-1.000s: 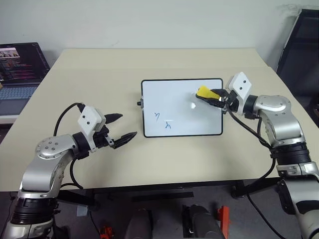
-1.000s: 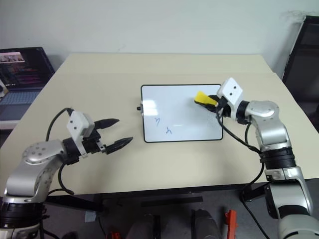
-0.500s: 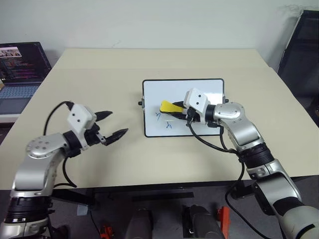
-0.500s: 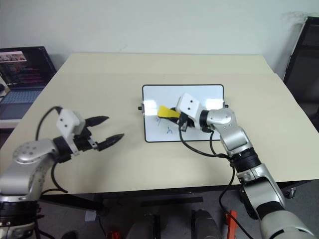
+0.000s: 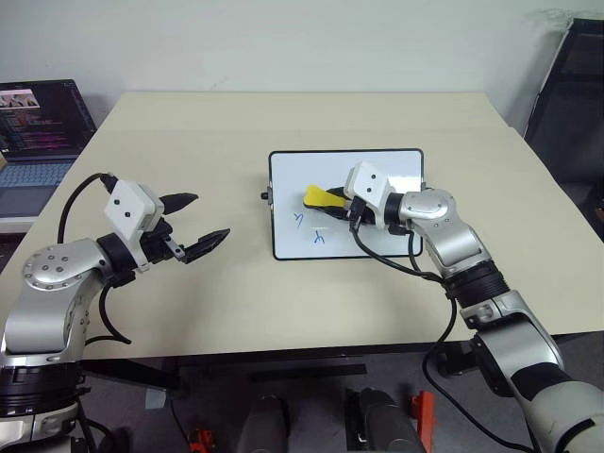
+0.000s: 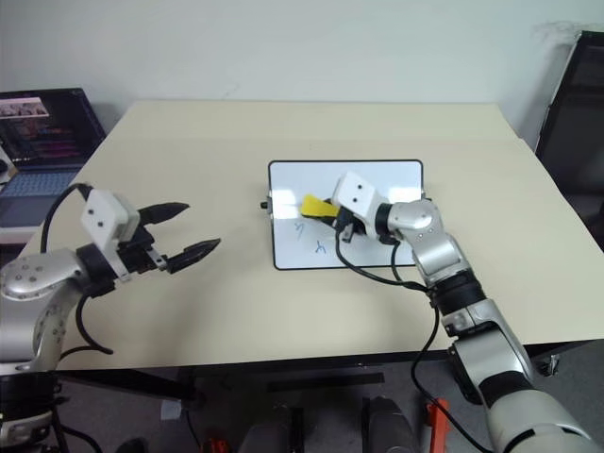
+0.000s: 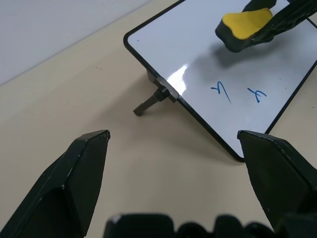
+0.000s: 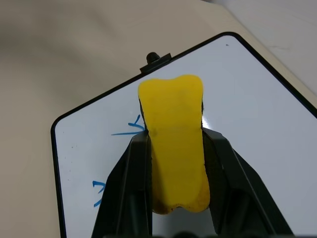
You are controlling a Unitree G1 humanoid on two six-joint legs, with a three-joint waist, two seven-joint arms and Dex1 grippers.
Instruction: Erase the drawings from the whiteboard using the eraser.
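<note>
Beige bench (image 5: 236,302) carries the whiteboard (image 5: 377,175) at its centre. Right gripper (image 5: 332,207) is clamped on the yellow eraser (image 5: 321,198), held over the board's left half, just above two blue drawings (image 5: 309,229). Left gripper (image 5: 195,226) hangs with fingers apart, well left of the board. Laptop (image 5: 38,123) sits at far left.

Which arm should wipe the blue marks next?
Right. Its gripper is shut on the eraser over the whiteboard, beside the drawings. The left gripper is open, off the board.
</note>
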